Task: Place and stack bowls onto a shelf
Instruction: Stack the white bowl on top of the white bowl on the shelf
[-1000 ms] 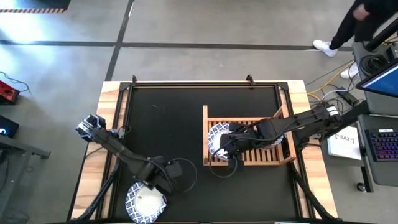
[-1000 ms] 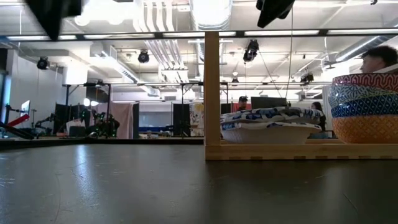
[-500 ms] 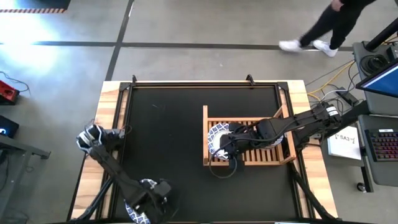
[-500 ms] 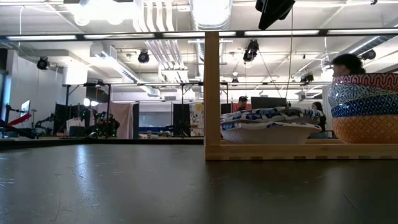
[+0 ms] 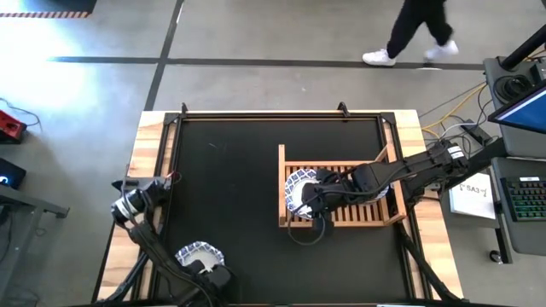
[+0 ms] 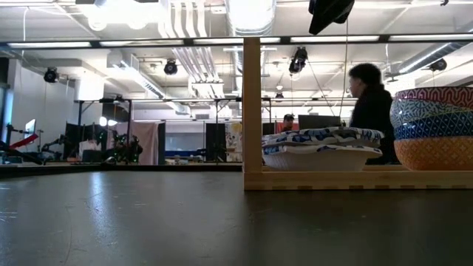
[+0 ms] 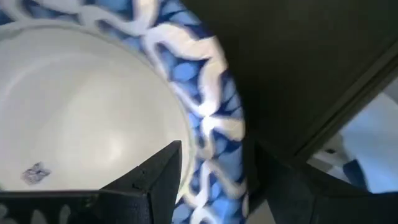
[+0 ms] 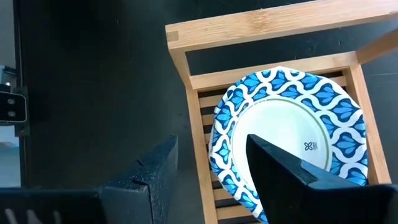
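My left gripper (image 5: 212, 271) is at the table's near left, shut on a blue-and-white bowl (image 5: 196, 254) with a white inside (image 7: 81, 112). My right gripper (image 5: 314, 196) hovers open above the light-wood shelf (image 5: 281, 183), over the left end of its slats (image 8: 199, 149). A stack of blue-and-white bowls (image 8: 286, 118) rests on those slats beside the open fingers. In the low view that stack (image 6: 321, 140) sits left of a stack of smaller coloured bowls (image 6: 436, 125). From above, the right arm hides the coloured stack. My left gripper holds the bowl by its patterned rim (image 7: 214, 143). One finger (image 7: 158, 180) is inside the bowl and the other is outside the wall. Whether the bowl is clear of the table, I cannot tell.
The black mat (image 5: 230, 170) stretches bare between the left arm and the shelf. The table's wooden border (image 5: 149, 145) frames it. A person (image 5: 418, 30) walks on the floor past the far edge. A desk with a keyboard (image 5: 525, 200) stands to the right.
My left arm has swung round: its gripper moved toward the near edge and turned about, carrying the bowl, which now shows on the gripper's far side instead of its near side. The person beyond the far edge walked toward the left.
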